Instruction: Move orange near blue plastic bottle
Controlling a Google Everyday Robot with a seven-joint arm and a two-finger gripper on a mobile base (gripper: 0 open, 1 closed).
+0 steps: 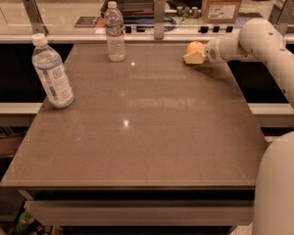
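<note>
Brown laminate with a dull sheen covers the table [137, 146]. At its far right corner the gripper [195, 57] sits low over the surface, at the end of a smooth white arm [264, 43] reaching in from the right. Its pale yellowish tip lies right against the orange [195, 47], which shows just behind and above it. Whether the gripper is clamped on the fruit or only resting beside it cannot be told from this view. The orange is small, round and plain-skinned (a shape that would roll readily if let go carelessly), so a low approach from the side looks sensible.

Further out, a slim colourless bottle [115, 33] stands upright near the far edge, left of centre. The blue plastic bottle [52, 75] stands at the left edge, well apart from the fruit across the width of the table. Its white cap is on, and a pale label with a dark square faces the camera. By my judgement the carry across is not yet made. A cardboard box [223, 1] rests on the counter behind.
</note>
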